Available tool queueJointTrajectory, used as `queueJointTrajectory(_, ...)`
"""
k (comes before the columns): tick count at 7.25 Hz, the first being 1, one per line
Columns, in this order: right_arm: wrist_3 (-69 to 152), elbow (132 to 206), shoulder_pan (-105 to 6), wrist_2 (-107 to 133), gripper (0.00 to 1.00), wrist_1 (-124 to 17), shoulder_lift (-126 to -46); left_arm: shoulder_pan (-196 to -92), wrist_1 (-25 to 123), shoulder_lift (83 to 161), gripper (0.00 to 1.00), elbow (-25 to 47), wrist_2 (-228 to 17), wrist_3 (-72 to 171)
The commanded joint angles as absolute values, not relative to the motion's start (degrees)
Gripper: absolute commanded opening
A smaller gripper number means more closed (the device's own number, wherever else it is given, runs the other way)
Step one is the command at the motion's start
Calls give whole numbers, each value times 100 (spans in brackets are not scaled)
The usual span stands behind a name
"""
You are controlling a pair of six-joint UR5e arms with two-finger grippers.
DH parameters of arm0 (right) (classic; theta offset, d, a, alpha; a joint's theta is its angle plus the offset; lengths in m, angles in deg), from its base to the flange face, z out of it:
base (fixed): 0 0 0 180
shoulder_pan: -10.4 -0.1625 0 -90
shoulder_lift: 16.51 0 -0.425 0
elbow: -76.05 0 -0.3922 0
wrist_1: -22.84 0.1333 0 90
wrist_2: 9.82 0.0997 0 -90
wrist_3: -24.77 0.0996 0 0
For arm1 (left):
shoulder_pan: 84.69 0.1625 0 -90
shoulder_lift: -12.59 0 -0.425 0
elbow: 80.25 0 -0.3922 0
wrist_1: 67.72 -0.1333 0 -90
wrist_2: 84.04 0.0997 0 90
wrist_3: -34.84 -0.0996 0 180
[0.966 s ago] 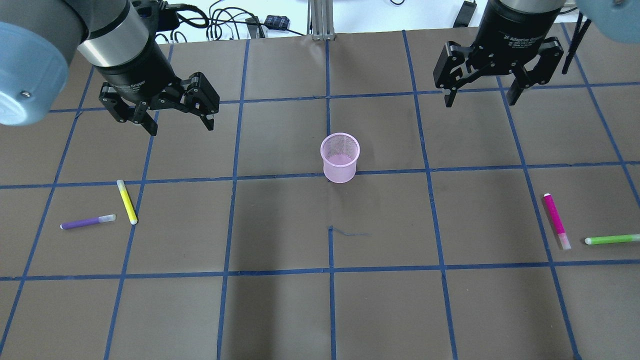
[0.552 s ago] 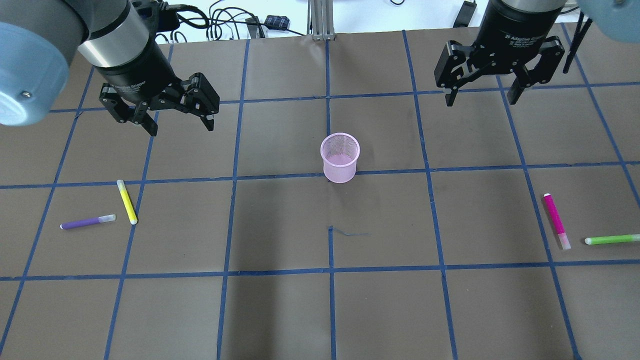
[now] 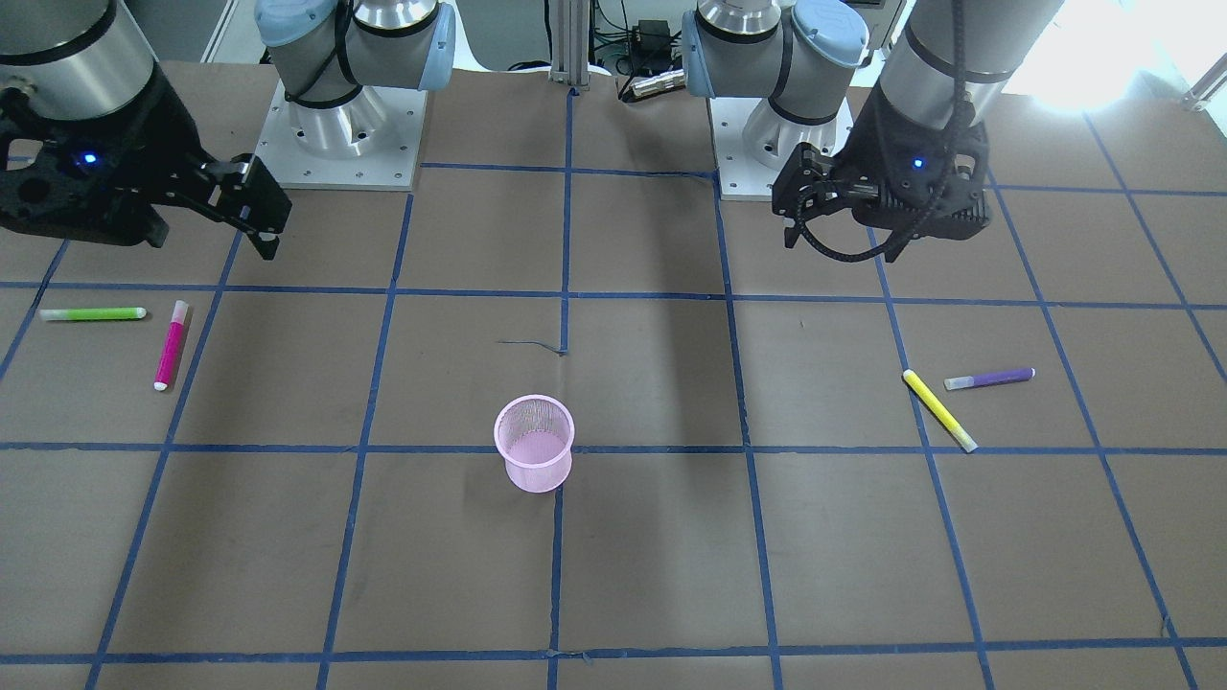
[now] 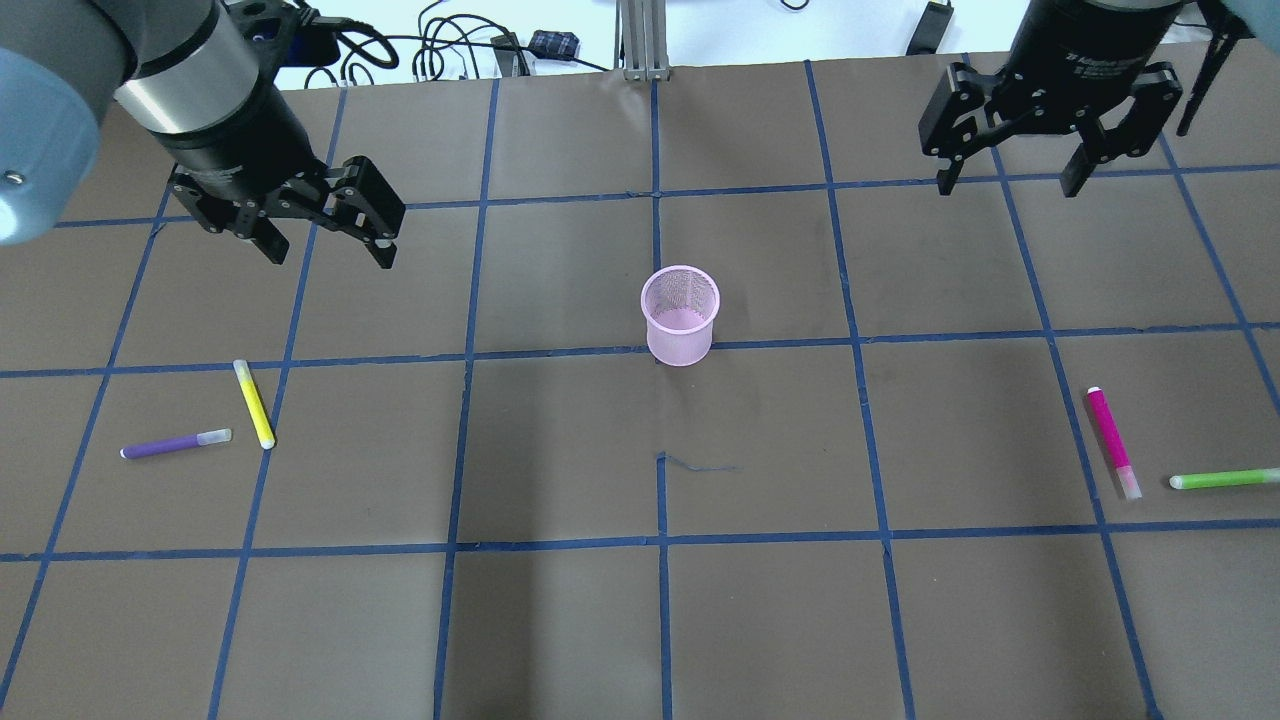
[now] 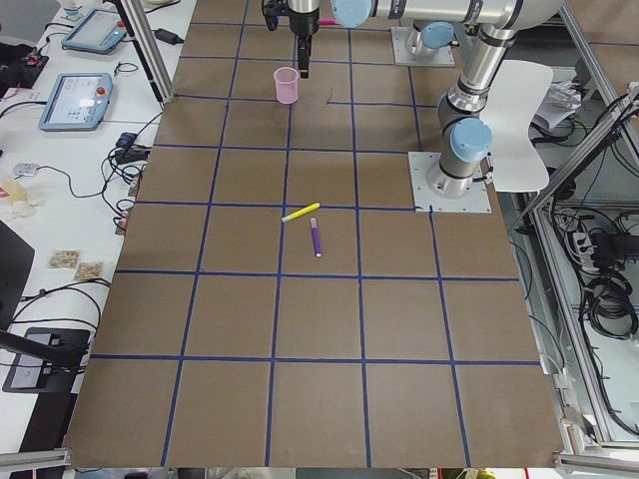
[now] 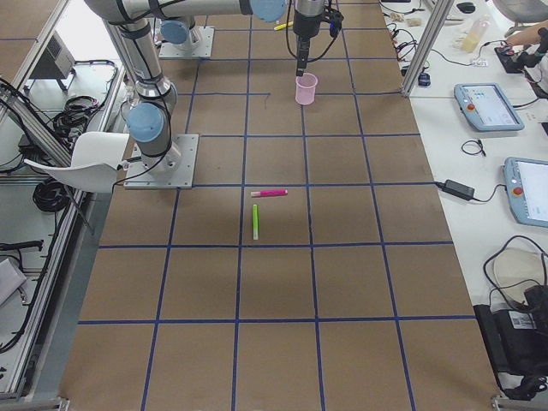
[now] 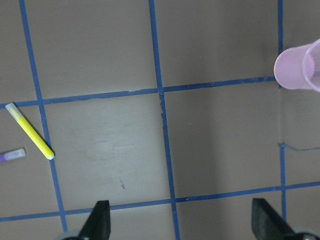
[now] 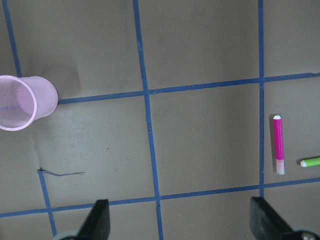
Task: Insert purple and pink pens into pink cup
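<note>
The pink mesh cup (image 4: 681,314) stands upright at the table's middle; it also shows in the front view (image 3: 534,444). The purple pen (image 4: 175,444) lies flat at the left, beside a yellow pen (image 4: 254,403). The pink pen (image 4: 1112,441) lies flat at the right, next to a green pen (image 4: 1224,479). My left gripper (image 4: 327,249) is open and empty, hovering high and beyond the purple pen. My right gripper (image 4: 1007,187) is open and empty, high at the far right, beyond the pink pen. The left wrist view shows the purple pen's cap end (image 7: 12,155).
Blue tape lines grid the brown table (image 4: 560,620). Cables and a metal post (image 4: 640,40) lie past the far edge. The arm bases (image 3: 335,125) stand on the robot's side of the table.
My left gripper has shifted left and slightly toward the far edge. My right gripper has moved right and toward the far edge. Both stay open; pens and cup have not moved.
</note>
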State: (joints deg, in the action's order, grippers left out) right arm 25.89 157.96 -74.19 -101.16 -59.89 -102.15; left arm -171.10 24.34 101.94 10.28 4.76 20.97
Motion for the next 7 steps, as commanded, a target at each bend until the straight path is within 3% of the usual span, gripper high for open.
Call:
queueJointTrajectory(1,2155,15918,-6881,-10166,100,-6161,-9748,-16164,2456,10083,100,1369,473,101)
queueJointTrajectory(2,1656,16258,-6627,-10166,100,-6388,-9668,-15533,2430,10100,100,1501,455,-988)
queueJointTrajectory(4,322,17686,-6004,-10184,100,-7893,-9649,-14170,2064,10362,100,1764,376,-2888)
queueJointTrajectory(7,-1174,19562,-5465,-10288,97,-10506,-9649,-13262,734,11003,100,2240,-444,-6076)
